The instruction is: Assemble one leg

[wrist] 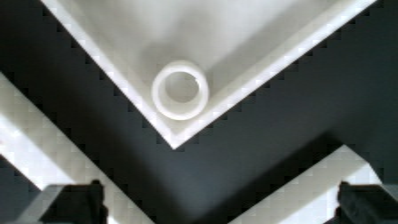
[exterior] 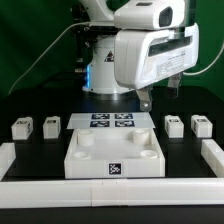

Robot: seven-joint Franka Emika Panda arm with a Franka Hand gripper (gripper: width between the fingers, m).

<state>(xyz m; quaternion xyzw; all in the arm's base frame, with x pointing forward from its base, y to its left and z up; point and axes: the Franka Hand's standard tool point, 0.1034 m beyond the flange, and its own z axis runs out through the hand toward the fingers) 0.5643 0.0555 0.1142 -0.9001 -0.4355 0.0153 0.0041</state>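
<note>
Four legs, small white blocks with tags, lie flat in a row on the black table: two toward the exterior view's left (exterior: 21, 127) (exterior: 50, 125) and two toward its right (exterior: 173, 125) (exterior: 200, 125). The large flat white square part (exterior: 85, 160) with round corner sockets lies in the middle front. My gripper (exterior: 148, 100) hangs above the table near one corner of that part, apart from every leg. In the wrist view the gripper (wrist: 219, 208) is open and empty, with both dark fingertips (wrist: 75, 205) wide apart. Beyond them are one corner of the square part (wrist: 267, 50) and a round socket (wrist: 178, 90). No leg shows in the wrist view.
The marker board (exterior: 112, 121) lies flat behind the square part. White rails border the workspace on the exterior view's left (exterior: 10, 155), its right (exterior: 212, 155) and along the front (exterior: 110, 195). The arm's base stands at the back.
</note>
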